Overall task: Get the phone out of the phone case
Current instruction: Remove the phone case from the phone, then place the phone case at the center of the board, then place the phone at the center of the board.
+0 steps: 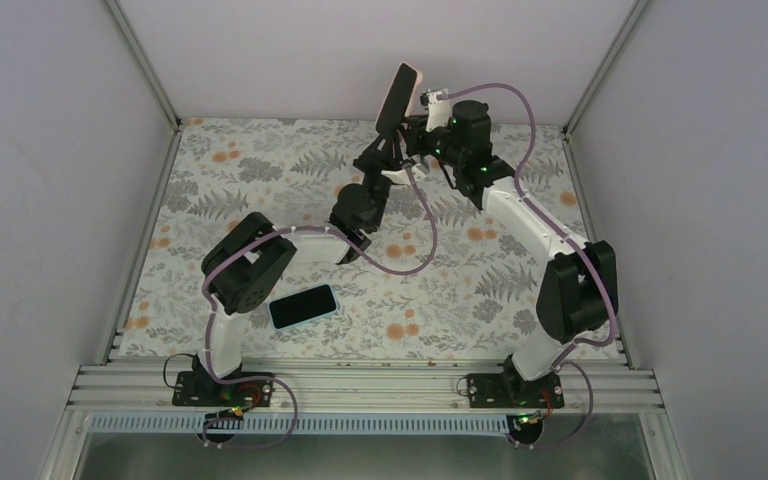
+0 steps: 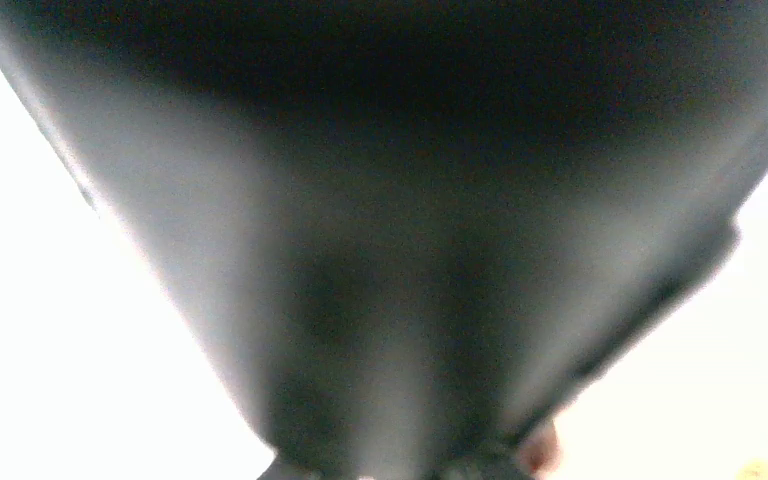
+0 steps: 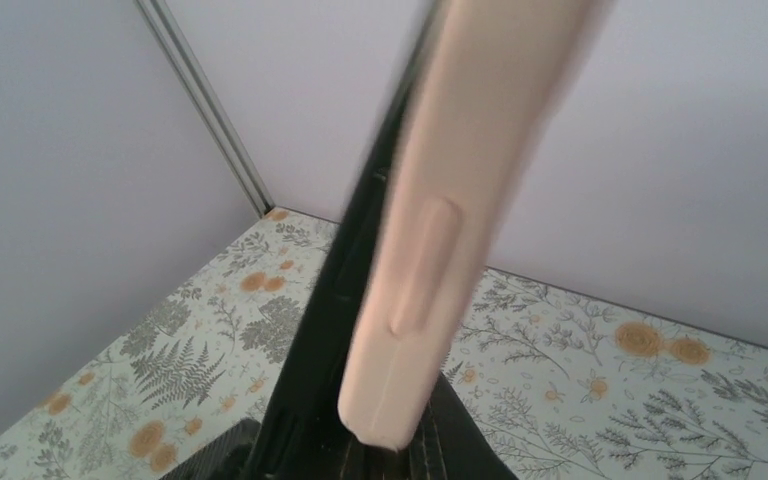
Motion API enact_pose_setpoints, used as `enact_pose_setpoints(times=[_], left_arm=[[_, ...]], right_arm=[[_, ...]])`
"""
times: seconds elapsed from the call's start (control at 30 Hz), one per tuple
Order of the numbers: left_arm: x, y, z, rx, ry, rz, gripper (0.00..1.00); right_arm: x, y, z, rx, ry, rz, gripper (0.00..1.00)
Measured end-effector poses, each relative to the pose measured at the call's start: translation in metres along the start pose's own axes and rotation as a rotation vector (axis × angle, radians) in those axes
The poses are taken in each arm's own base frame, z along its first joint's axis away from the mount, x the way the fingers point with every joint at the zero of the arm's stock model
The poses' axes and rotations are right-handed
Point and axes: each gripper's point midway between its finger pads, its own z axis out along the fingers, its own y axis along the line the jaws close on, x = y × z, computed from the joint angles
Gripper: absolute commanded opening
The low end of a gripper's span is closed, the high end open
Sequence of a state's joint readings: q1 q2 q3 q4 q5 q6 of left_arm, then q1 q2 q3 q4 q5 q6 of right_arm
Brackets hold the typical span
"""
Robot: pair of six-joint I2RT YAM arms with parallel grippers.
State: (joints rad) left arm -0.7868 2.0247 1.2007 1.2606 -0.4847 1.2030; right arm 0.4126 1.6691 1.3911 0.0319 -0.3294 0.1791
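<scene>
Table (image 1: 210, 190): second phone (image 1: 303, 306) lies flat, 7 o'clock of centre. Phone (image 1: 395, 100), in pink case (image 3: 430, 250), held upright in air at 12 o'clock for two-sided access. Right gripper (image 3: 372, 452) pinches case edge, likely to peel. Left gripper (image 1: 386, 148) at lower end; slightly open, gripping the phone.

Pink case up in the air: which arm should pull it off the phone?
Probably the right one. The right gripper holds the pink case's edge behind the phone, while the left gripper grips the phone's lower end, screen toward its camera.
</scene>
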Motion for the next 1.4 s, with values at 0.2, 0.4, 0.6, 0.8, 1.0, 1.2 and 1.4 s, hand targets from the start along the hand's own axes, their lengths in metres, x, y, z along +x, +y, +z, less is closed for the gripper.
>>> enact_pose_setpoints(times=[0.2, 0.4, 0.6, 0.8, 1.0, 1.2, 1.4], left_arm=[[0.000, 0.007, 0.000, -0.020, 0.006, -0.075, 0.02], [0.005, 0.012, -0.003, 0.053, 0.046, -0.059, 0.02], [0.013, 0.019, -0.018, 0.167, 0.082, -0.068, 0.02], [0.022, 0.033, -0.049, 0.222, 0.099, -0.079, 0.02], [0.046, 0.084, -0.078, 0.146, 0.143, -0.001, 0.02], [0.118, 0.088, -0.116, 0.166, 0.271, 0.181, 0.02], [0.204, 0.062, -0.166, 0.297, 0.455, 0.341, 0.02]], right_arm=[[0.003, -0.005, -0.001, 0.000, 0.000, 0.054, 0.03], [0.018, -0.032, -0.008, 0.069, 0.061, 0.020, 0.03], [0.036, -0.061, -0.019, 0.123, 0.145, -0.024, 0.03], [0.057, -0.086, -0.038, 0.175, 0.239, -0.037, 0.03], [0.089, -0.135, -0.078, 0.235, 0.375, 0.010, 0.04], [0.138, -0.136, -0.104, 0.136, 0.556, 0.071, 0.03], [0.209, -0.103, -0.130, -0.020, 0.761, 0.160, 0.03]])
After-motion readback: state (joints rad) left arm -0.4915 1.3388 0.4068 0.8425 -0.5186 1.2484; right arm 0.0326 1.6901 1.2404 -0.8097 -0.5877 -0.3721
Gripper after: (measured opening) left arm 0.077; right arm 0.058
